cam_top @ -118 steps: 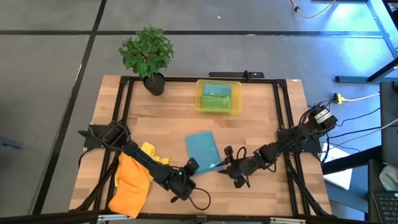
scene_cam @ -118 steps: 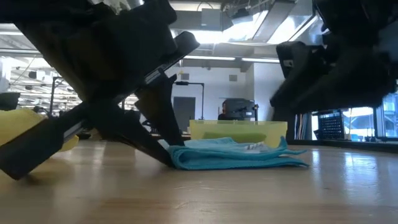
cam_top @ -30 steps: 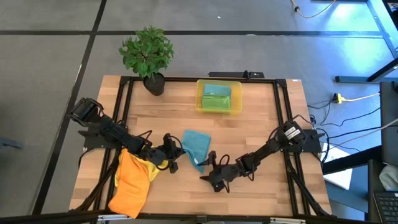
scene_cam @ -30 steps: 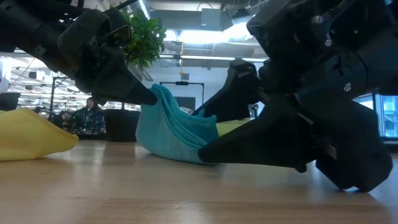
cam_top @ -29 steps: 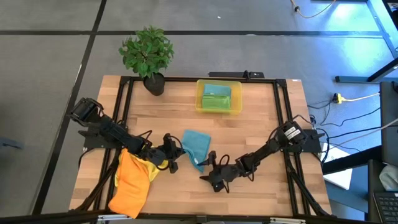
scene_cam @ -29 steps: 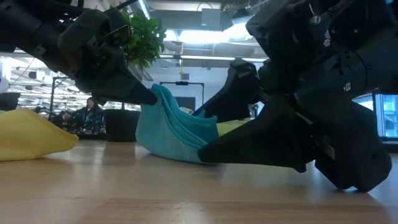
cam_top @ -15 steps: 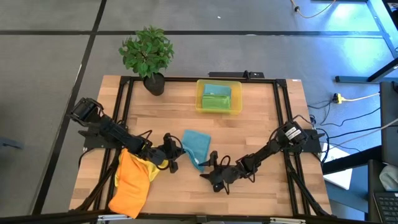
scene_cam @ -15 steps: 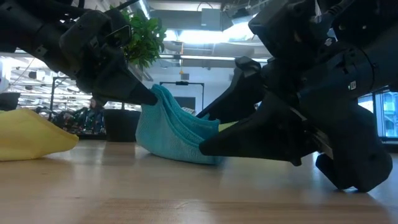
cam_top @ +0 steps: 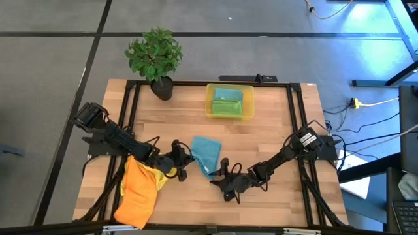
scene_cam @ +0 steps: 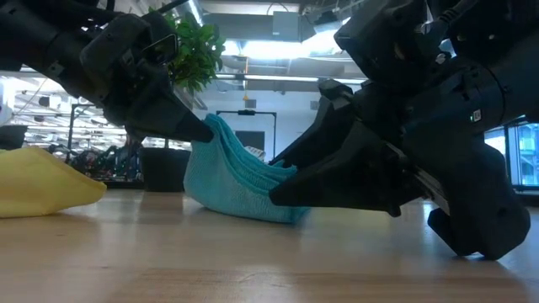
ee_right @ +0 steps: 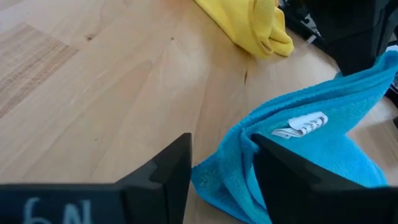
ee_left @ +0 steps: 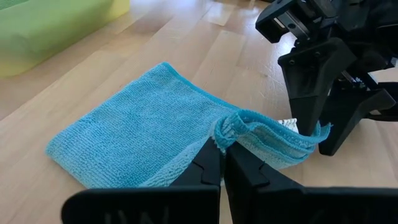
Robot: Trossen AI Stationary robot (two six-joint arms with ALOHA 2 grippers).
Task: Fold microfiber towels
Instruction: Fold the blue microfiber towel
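Pale butcher-block wood makes up the table (cam_top: 274, 140), framed by dark rails, and everything else sits on it. The two dark arms reach in from either side and meet near the middle of the front half.

An orange towel (cam_top: 138, 189) lies heaped at the front left corner, with a yellow towel (cam_top: 159, 162) bunched at its upper edge under the left arm. At the back, just left of centre, stands a potted plant (cam_top: 155, 57). To its right sits the yellow bin (cam_top: 230, 101), holding a folded green towel (cam_top: 228, 106) with a teal one (cam_top: 226, 93) showing at its far side.

The teal-blue towel (cam_top: 205, 152) lies near the table's centre, folded over itself, between the two grippers. Its left edge is lifted off the wood: the left gripper (ee_left: 222, 151) is pinched closed on that edge, so the cloth rises in a curve from the table to the fingertips, as the low view shows. A white label (ee_right: 303, 125) shows on the raised fold.

The right gripper (ee_right: 221, 163) rests low at the towel's front right corner, its fingers (ee_right: 168, 167) parted with the cloth corner lying between them; the jaws straddle the fabric but a gap remains on each side, so they have not clamped it.
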